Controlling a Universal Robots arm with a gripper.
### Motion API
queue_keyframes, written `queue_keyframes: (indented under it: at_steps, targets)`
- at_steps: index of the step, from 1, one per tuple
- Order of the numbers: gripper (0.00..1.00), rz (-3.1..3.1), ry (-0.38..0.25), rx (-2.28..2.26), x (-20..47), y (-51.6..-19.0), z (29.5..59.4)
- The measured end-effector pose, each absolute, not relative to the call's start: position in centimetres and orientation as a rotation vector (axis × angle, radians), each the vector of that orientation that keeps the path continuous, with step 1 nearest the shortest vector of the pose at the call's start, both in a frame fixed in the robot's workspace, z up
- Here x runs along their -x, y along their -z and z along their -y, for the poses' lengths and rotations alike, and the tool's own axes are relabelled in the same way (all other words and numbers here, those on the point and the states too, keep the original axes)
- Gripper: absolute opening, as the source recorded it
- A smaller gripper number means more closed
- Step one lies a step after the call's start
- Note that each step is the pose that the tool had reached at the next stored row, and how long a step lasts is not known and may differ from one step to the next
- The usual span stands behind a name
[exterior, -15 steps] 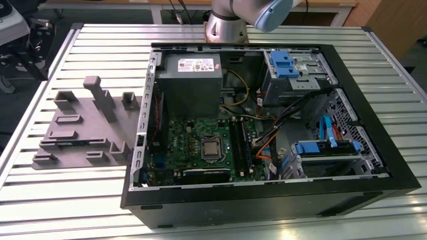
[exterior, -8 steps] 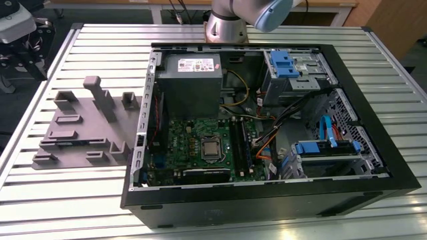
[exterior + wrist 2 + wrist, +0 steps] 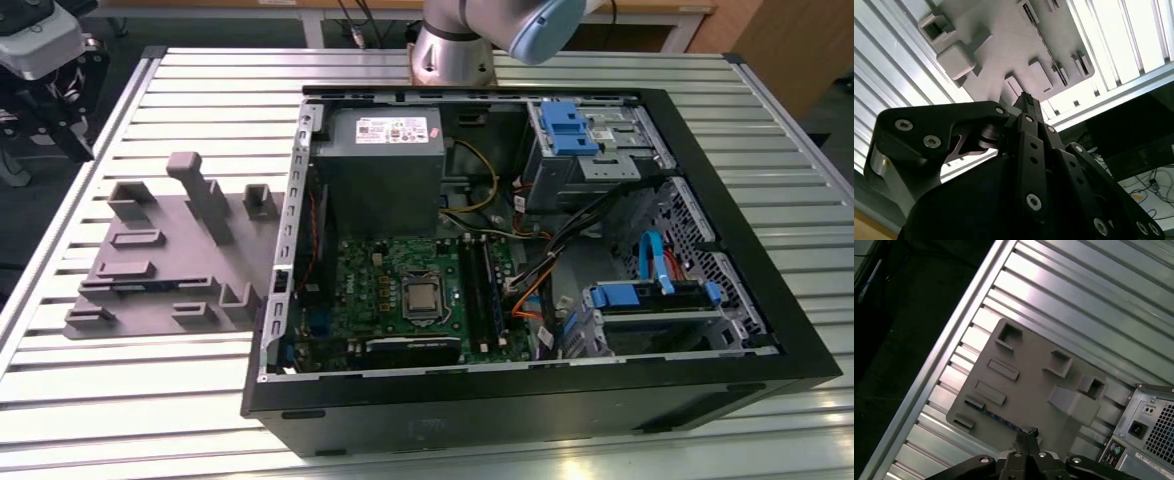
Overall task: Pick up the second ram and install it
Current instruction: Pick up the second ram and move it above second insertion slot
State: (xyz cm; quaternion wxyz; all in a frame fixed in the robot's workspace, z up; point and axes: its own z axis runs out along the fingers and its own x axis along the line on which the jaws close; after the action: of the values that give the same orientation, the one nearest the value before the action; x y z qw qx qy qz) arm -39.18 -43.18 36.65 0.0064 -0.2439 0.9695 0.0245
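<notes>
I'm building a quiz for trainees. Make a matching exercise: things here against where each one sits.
1 ram stick
2 processor
3 power supply

A on the green motherboard
B slotted in the grey holder tray
C in the computer case, nearest the arm's base

Pairs: 1-B, 2-A, 3-C

This is a robotics lab or workshop bench set up for computer assembly. The surface (image 3: pixel 200 100) is a slotted aluminium-profile top, and a robot arm's base (image 3: pixel 451 55) is mounted at its far edge in the exterior view. An opened desktop computer case (image 3: pixel 534 405) lies on it, motherboard and cabling exposed, beside a grey moulded parts tray (image 3: pixel 160 275). Wooden furniture panels (image 3: pixel 787 45) stand beyond the far corner.
</notes>
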Motion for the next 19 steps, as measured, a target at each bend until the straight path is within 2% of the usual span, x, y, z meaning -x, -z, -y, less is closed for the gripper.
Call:
queue_keyframes:
  at_steps: [19]
  targets:
    - [0.11,-2.907,-0.079,1.174,39.29,-36.49,43.19]
